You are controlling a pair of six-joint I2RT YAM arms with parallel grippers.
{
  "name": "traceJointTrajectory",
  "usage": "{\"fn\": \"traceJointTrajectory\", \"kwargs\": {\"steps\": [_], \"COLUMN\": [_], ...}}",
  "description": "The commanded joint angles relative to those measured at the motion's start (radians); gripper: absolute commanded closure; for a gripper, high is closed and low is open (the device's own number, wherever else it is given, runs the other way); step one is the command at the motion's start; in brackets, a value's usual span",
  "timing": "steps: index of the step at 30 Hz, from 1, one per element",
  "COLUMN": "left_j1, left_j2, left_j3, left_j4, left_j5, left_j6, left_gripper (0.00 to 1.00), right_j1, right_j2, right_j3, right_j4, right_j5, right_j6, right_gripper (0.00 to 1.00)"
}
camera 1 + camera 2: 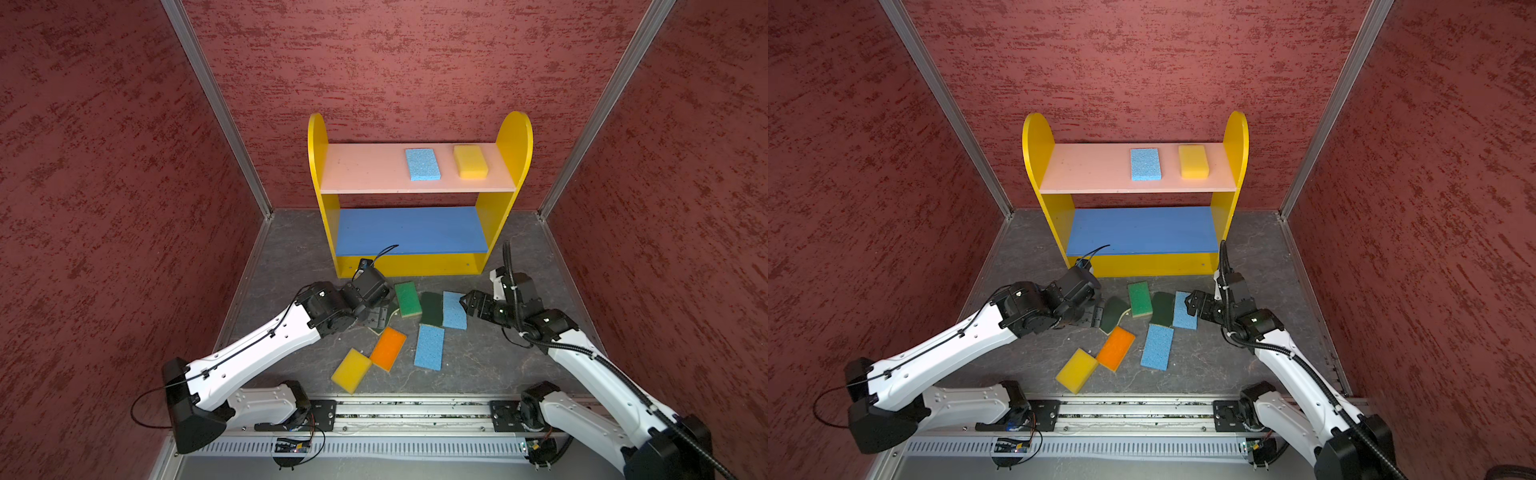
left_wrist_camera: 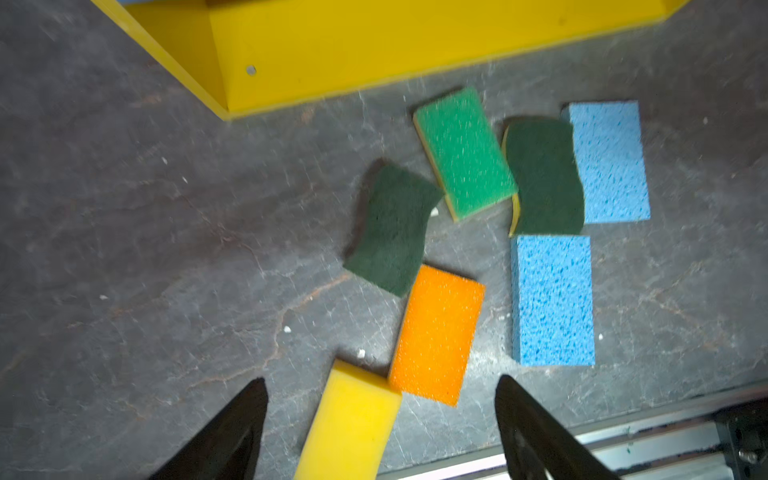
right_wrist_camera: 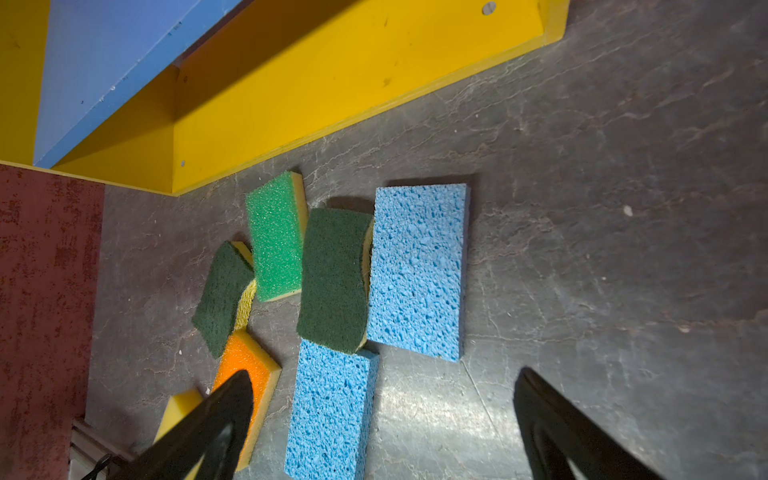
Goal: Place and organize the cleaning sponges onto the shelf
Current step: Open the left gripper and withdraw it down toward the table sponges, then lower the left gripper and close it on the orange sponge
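The shelf [image 1: 365, 170] stands at the back, with a light blue sponge [image 1: 422, 164] and a yellow sponge [image 1: 470, 162] on its pink upper board. On the floor before it lie a green-topped sponge [image 1: 407, 299], a dark scourer [image 1: 432, 309], two light blue sponges [image 1: 454, 309] [image 1: 429, 347], an orange one [image 1: 387, 348] and a yellow one [image 1: 351, 370]. A second scourer [image 2: 390, 232] lies partly under my left gripper [image 1: 376, 313], which hangs open and empty above the pile. My right gripper [image 1: 464, 301] is open and empty over the right light blue sponge [image 3: 417, 270].
Red textured walls close in on three sides. A metal rail [image 1: 415, 415] carrying both arm bases runs along the front edge. The shelf's blue middle board [image 1: 411, 230] and yellow base [image 1: 415, 264] are bare.
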Motion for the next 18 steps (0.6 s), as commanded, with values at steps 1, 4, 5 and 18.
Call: {"fn": "traceJointTrajectory", "kwargs": {"steps": [1,4,5,18], "left_j1": [-0.048,-0.084,-0.092,-0.150], "left_j2": [0.017,0.049,0.056,0.153], "left_j3": [-0.060,-0.086,-0.095,-0.229], "left_j4": [0.090,0.101,0.105,0.269], "left_j5": [0.066,0.092,0.102,0.234], "left_j6": [-0.020,-0.038,-0.045,-0.056], "left_gripper": [0.14,0.13,0.13,0.10], "right_j1": [-0.006,-0.006,-0.007,-0.006], "right_j2": [-0.015,-0.012,-0.011,0.010], "right_j3": [0.018,0.018,0.018,0.003], "right_j4": [-0.028,-0.034,-0.034,-0.014], "right_j5": [0.040,0.046,0.048,0.042], "right_j6": [0.013,0.016,0.015,0.027], "right_gripper": [0.01,0.01,0.01,0.01]}}
